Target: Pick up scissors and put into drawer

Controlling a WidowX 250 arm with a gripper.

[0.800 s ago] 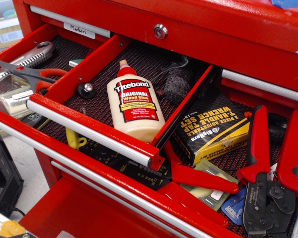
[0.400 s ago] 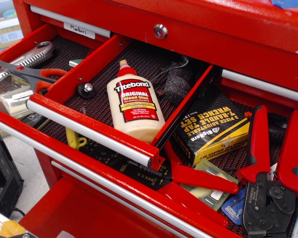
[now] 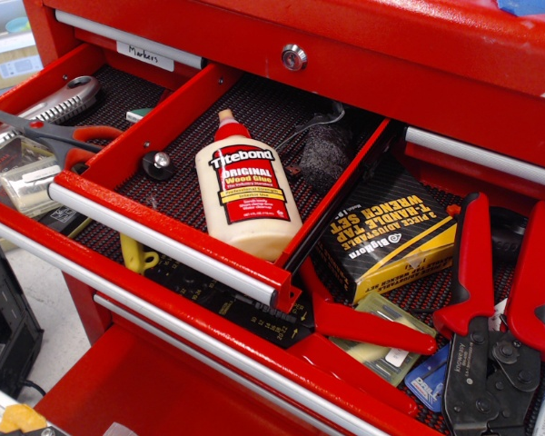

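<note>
The scissors (image 3: 59,136) have grey blades pointing left and orange-red loop handles. They lie at the far left on top of other tools, just outside the left wall of the drawer. The drawer (image 3: 163,238) is a narrow, shallow red one with black mesh liner and a silver bar pull along its front. It stands pulled open in the middle of the view. No gripper shows in this view.
Inside the drawer lie a Titebond glue bottle (image 3: 245,186), a small black knob (image 3: 157,163) and a dark scrub pad (image 3: 325,150). The wider drawer below holds big red-handled pliers (image 3: 500,309) and a yellow-black wrench box (image 3: 391,232). A metal wrench (image 3: 68,98) lies behind the scissors.
</note>
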